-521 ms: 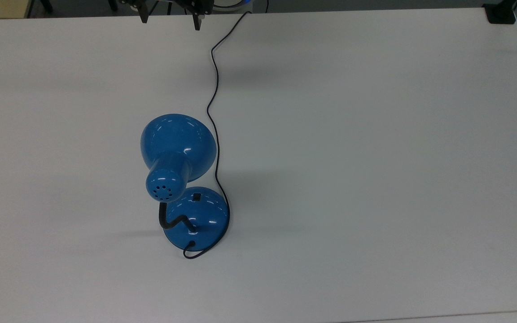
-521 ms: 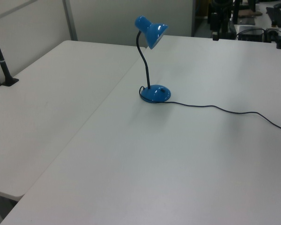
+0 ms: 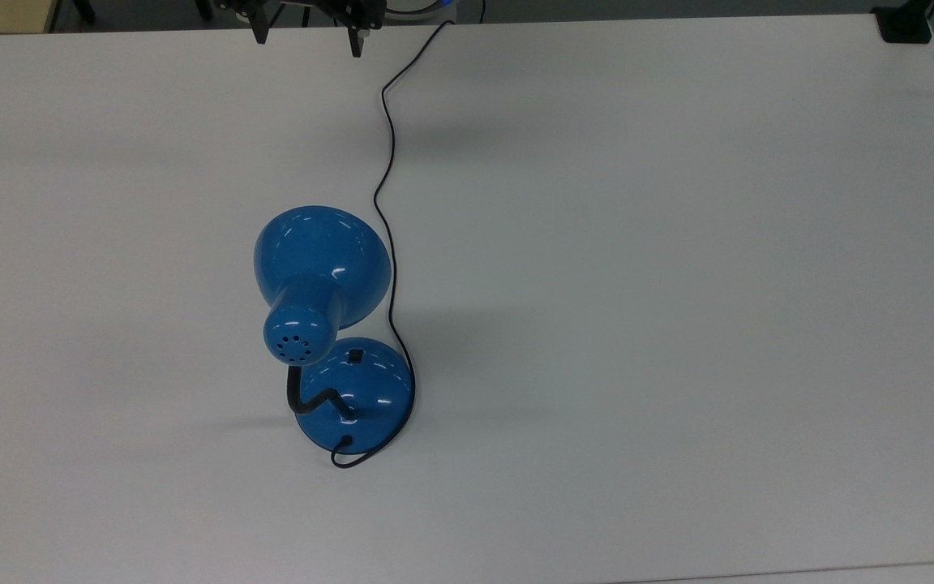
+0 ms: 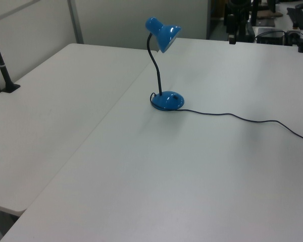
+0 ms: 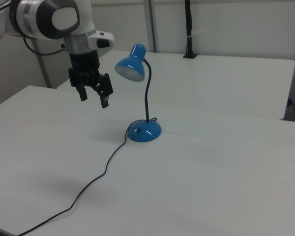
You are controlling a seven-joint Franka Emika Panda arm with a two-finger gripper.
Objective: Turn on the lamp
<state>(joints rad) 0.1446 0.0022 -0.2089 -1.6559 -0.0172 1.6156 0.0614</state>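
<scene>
Blue lamp (image 5: 140, 93) unlit; its switch (image 3: 356, 355) sits on base, well below and to right view's right of gripper (image 5: 93, 95), jaws wide, holding nothing, hovering mid-air.

Blue lamp (image 3: 323, 280) on white table (image 3: 678, 243)

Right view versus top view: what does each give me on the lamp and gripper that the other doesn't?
The right view alone shows the shade's open underside, unlit, and the gripper hanging above the table, apart from the lamp. The top view shows more clearly the black switch on top of the base, beside the shade's edge. Both show open fingers and the cord trailing from the base.
</scene>
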